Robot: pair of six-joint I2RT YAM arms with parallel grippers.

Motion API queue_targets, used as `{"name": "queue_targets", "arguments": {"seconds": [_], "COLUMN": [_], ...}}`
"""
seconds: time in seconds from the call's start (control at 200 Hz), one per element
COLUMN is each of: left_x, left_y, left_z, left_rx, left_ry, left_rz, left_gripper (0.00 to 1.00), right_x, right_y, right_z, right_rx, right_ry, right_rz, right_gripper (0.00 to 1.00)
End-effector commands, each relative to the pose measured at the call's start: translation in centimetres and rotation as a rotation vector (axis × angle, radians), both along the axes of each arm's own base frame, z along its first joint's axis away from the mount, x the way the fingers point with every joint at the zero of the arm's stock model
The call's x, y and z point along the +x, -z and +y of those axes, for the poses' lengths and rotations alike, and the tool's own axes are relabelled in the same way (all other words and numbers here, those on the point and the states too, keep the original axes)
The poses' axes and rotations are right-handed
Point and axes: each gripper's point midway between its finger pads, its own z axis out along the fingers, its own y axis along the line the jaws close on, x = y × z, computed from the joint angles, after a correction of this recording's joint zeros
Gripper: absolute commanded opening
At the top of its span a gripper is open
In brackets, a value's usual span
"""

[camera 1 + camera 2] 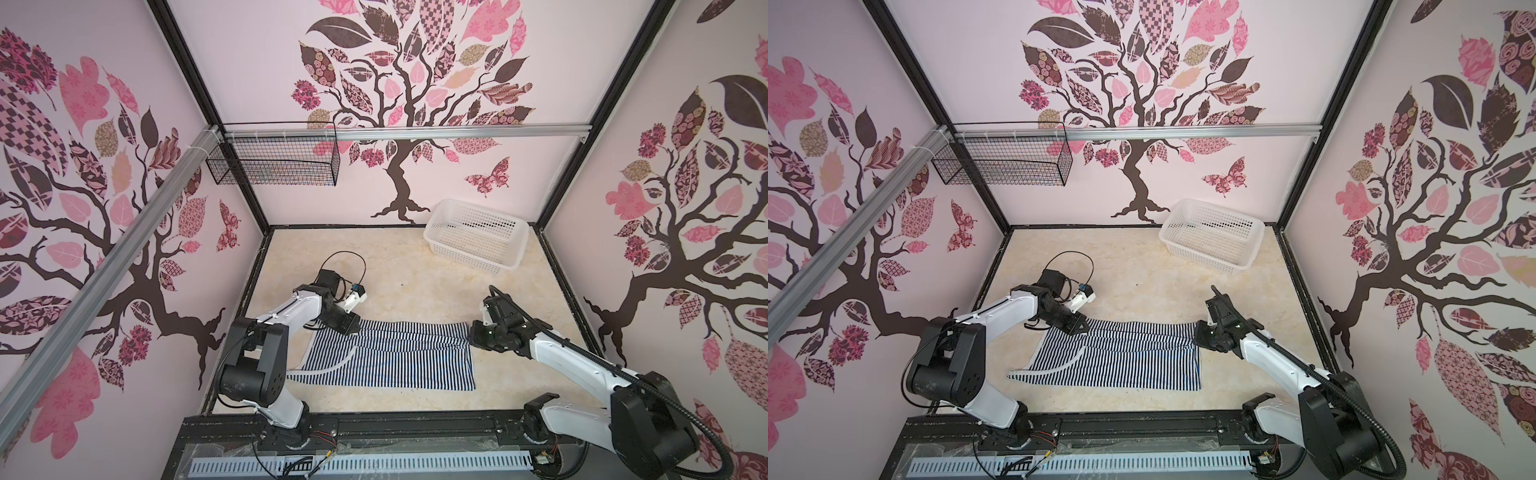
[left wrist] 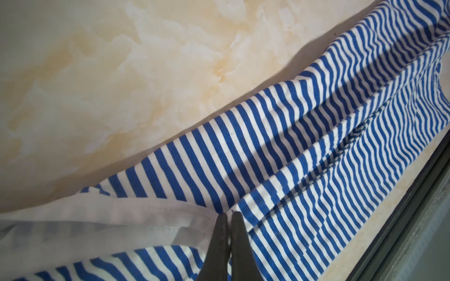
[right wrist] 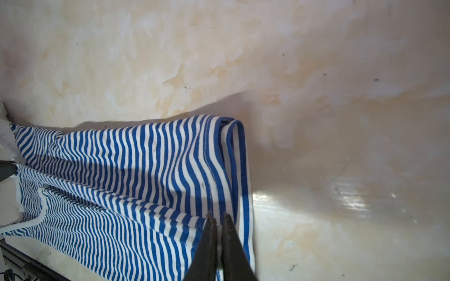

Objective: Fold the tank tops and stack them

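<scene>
The striped top (image 1: 415, 327) is lying with its far part lifted in a fold over the rest, mid-desk (image 1: 415, 270). The left pincer (image 2: 227, 214) is clenching its white-edged end and the right pincer (image 3: 219, 216) its hem. A basket (image 1: 465, 249) is sitting far right. Tree-papered walls (image 1: 415, 83) are enclosing everything.

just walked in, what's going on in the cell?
Both arms are on one tank top. The left hand is shut on the strap end of the striped top, and the right hand is shut on its hem end, so it is held at both ends. The held part is its own far part, and the rest lies spread on the table. The basket sits apart at the back right.
</scene>
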Motion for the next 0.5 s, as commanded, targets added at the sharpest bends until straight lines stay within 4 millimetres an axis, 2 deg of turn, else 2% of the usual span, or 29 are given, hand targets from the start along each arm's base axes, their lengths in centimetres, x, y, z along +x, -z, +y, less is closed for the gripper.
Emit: {"name": "queue_targets", "arguments": {"seconds": [0.0,0.495], "left_x": [-0.4,-1.1], "left_y": [0.1,0.7], "left_z": [0.0,-0.1], "left_rx": [0.011,0.033], "left_ry": [0.024,0.045], "left_rz": [-0.016,-0.01], "left_gripper": [0.0,0.02], "right_x": [-0.1,-0.3], "right_y": [0.2,1.7], "right_z": [-0.3,-0.6], "right_rx": [-0.018,-0.043], "right_ry": [0.014,0.03], "right_rz": [-0.003,0.022], "right_gripper": [0.1,0.12]}}
